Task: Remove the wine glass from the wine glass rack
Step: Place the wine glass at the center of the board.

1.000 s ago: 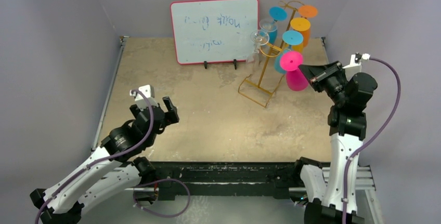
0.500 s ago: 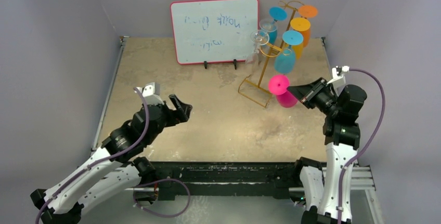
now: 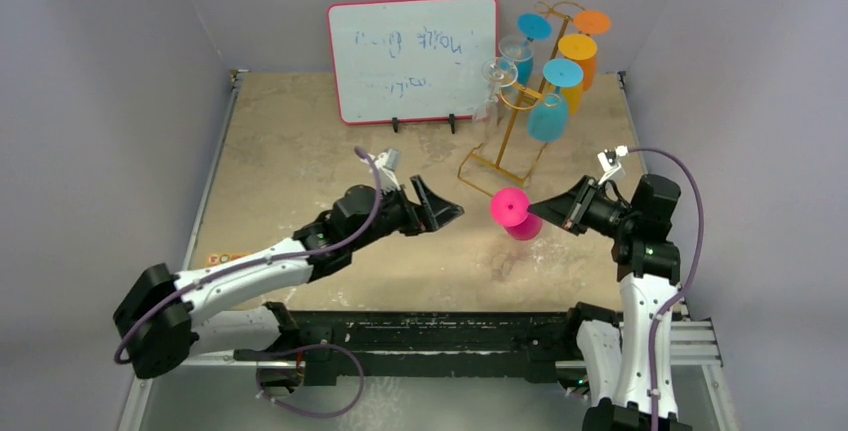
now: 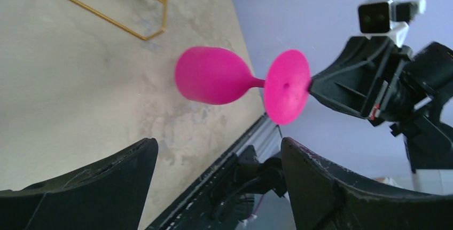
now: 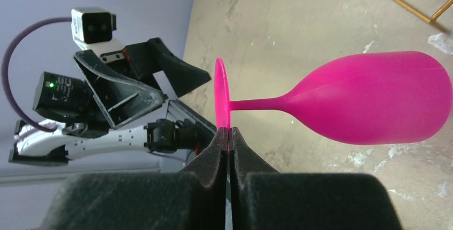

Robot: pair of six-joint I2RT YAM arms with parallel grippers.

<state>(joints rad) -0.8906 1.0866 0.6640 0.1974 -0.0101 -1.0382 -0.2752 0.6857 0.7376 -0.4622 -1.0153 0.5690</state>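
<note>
Status: the pink glass is off the gold rack and held upside down over the table, between my two pincers. Setting it down remains, I judge.
- Table: one.
- Whiteboard: one.
- Rack: one, with six glasses hanging as best I count: two blue glasses, two clear glasses, two orange glasses.
- My right pincer: clamped on the pink glass's foot.
- My left pincer: spread apart, holding nothing.

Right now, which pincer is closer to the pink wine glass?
Right. The right pincer grips the pink wine glass by its foot's edge; the left pincer hangs open, apart from it, on its other side.
</note>
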